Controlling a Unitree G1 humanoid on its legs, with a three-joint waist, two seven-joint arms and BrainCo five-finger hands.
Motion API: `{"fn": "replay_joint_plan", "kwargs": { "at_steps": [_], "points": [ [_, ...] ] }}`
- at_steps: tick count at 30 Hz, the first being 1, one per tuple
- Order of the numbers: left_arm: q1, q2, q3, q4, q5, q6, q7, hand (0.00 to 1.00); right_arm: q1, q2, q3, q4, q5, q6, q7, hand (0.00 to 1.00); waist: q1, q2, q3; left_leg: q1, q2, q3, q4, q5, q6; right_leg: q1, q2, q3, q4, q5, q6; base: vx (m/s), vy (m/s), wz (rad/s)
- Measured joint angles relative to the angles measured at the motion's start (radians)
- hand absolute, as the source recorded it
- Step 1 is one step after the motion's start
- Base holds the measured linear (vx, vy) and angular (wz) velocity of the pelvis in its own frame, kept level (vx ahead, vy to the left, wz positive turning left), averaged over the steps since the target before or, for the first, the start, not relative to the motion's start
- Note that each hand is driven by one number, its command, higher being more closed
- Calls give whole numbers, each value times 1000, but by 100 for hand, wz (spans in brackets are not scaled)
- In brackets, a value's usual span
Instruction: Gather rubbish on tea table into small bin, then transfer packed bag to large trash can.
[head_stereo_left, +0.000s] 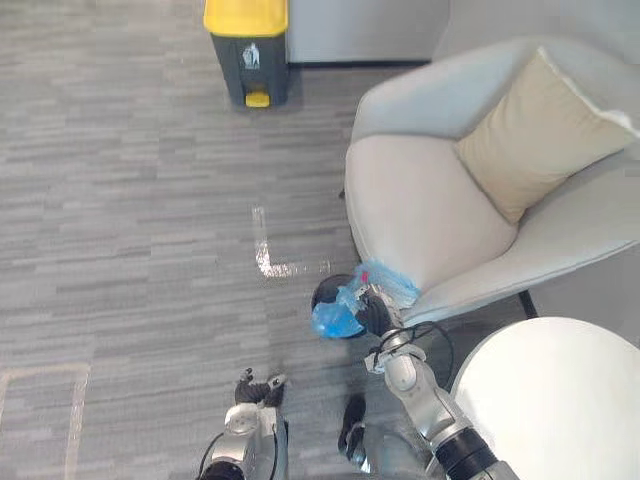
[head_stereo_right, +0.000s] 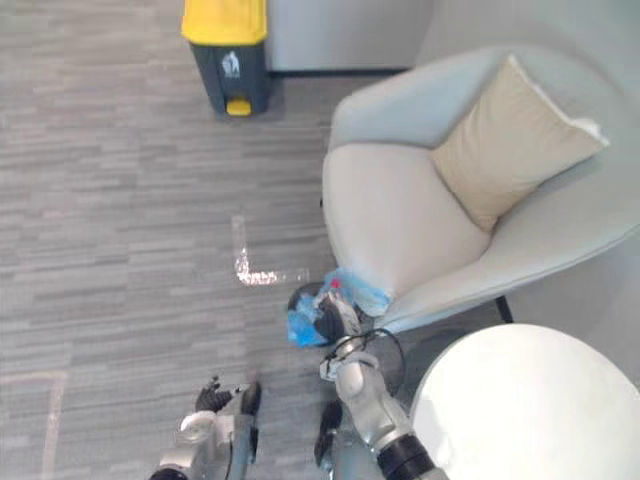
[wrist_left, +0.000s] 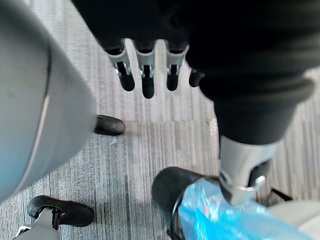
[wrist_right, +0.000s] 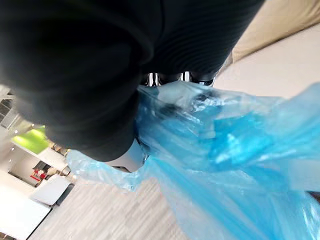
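A small black bin (head_stereo_left: 326, 294) stands on the floor by the front edge of the armchair, lined with a blue plastic bag (head_stereo_left: 338, 318). My right hand (head_stereo_left: 377, 314) is over the bin's rim, and the bag's crumpled top bunches up around it. In the right wrist view the blue bag (wrist_right: 225, 150) is gathered against the curled fingers (wrist_right: 170, 78). My left hand (head_stereo_left: 258, 390) hangs low and to the left of the bin, holding nothing, its fingers (wrist_left: 145, 75) relaxed above bare carpet. The large grey trash can (head_stereo_left: 248, 50) with a yellow lid stands far ahead across the floor.
A pale armchair (head_stereo_left: 420, 200) with a beige cushion (head_stereo_left: 540, 130) is right behind the bin. The round white tea table (head_stereo_left: 560, 400) sits at my lower right. A taped corner mark (head_stereo_left: 265, 255) lies on the grey carpet between me and the trash can.
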Motion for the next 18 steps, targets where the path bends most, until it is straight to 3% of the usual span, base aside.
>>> {"fn": "replay_joint_plan", "kwargs": {
  "at_steps": [3, 8, 11, 18],
  "points": [
    [2, 25, -19, -6, 18, 0, -4, 0, 2, -7, -8, 0, 31, -1, 18, 100, -16, 0, -4, 27, -6, 0, -12, 3, 2, 47, 3, 3, -57, 27, 8, 30, 46, -1],
    [49, 82, -93, -169, 40, -2, -10, 0, 13, -60, -7, -5, 44, -33, 44, 100, -19, 13, -29, 95, -21, 7, -52, 9, 11, 110, 0, 20, -110, 50, 20, -4, 32, -6],
    [78, 100, -132, -289, 50, -6, -26, 0, 21, -116, -1, -49, 74, -47, 58, 100, -19, 28, -54, 105, -29, 10, -81, 22, 21, 112, -5, 27, -125, 62, 26, -19, 33, -5],
    [126, 152, -228, -514, 80, -37, -44, 0, 27, -249, 47, -129, 113, -90, 83, 100, -22, 33, -74, 166, -37, 27, -138, 30, 28, 143, -10, 52, -140, 69, 31, -12, 22, -9]
  ]
}}
